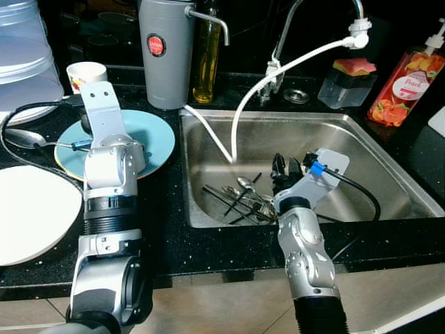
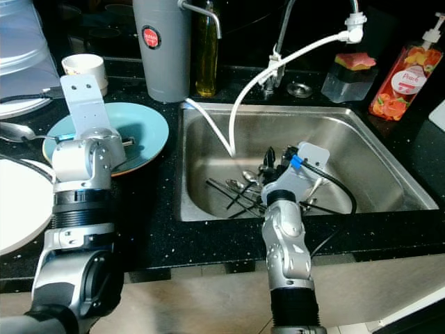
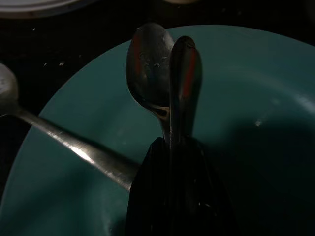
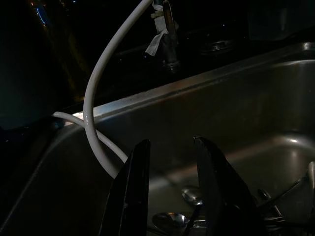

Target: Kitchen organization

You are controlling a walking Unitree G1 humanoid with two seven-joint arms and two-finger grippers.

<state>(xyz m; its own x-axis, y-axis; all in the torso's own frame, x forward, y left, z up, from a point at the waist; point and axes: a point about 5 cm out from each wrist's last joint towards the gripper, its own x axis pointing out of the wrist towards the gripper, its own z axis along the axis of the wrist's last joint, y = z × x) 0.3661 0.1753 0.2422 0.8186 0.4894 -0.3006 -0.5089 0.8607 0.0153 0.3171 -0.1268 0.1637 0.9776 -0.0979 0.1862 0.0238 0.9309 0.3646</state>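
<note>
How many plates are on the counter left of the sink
2 fully clear: a teal plate beside the sink, under the left gripper, and a white plate at the counter's front edge. A pale rim farther back may be a third.

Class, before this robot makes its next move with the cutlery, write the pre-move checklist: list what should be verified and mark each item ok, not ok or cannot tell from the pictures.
1. Left end effector has a firm hold on the spoons: ok, fingers shut on two, bowls side by side.
2. Spoons are over the teal plate: ok.
3. Right end effector is open and empty for the next pick: ok.
4. Right end effector is over the cutlery in the sink: ok, hovering above it.
5. White hose is clear of the right fingers: cannot tell, it hangs close by.
6. Another spoon already on the plate leaves room: ok.
</note>
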